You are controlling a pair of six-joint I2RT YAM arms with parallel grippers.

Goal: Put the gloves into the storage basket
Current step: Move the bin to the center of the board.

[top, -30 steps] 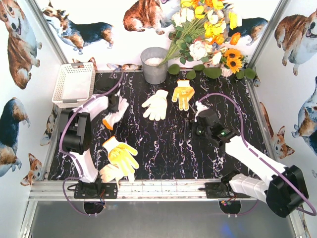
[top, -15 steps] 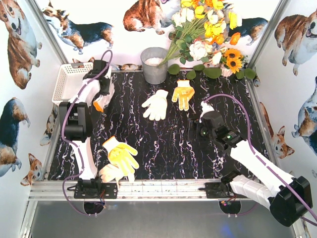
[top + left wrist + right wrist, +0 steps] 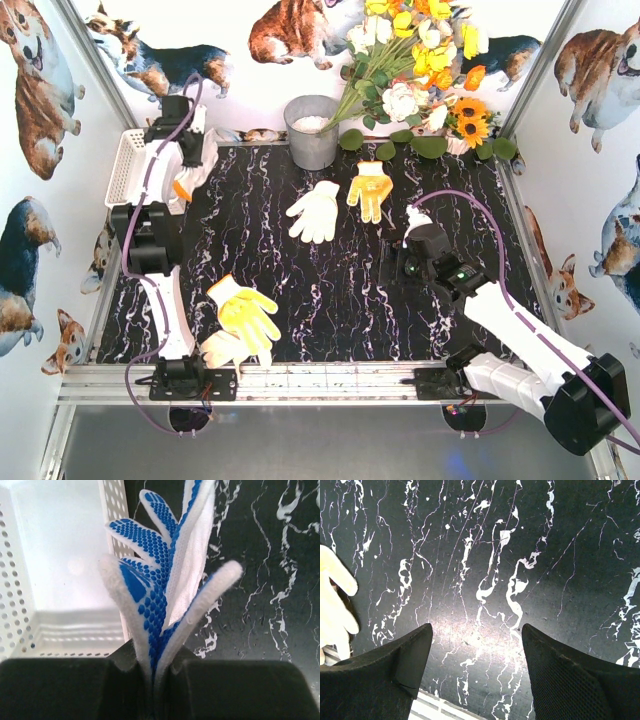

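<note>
My left gripper (image 3: 152,669) is shut on a white glove with blue grip dots (image 3: 150,555), which hangs just right of the storage basket's perforated wall (image 3: 111,510). In the top view that gripper (image 3: 188,150) is at the back left beside the white basket (image 3: 124,165), with the glove's orange cuff (image 3: 181,188) dangling. A cream glove (image 3: 316,210) and a yellow-orange glove (image 3: 370,188) lie mid-table. A yellow glove (image 3: 246,311) and a pale one (image 3: 224,350) lie near the front left. My right gripper (image 3: 476,630) is open over bare table (image 3: 392,262).
A grey metal bucket (image 3: 312,130) stands at the back centre, with a bunch of flowers (image 3: 420,70) leaning to its right. A pale glove's fingers (image 3: 332,600) show at the left edge of the right wrist view. Printed walls close in the black marble table (image 3: 330,290).
My left arm has swung the held glove from the table's left side up and back to the basket's edge. The right gripper has shifted slightly right and stands a little wider.
</note>
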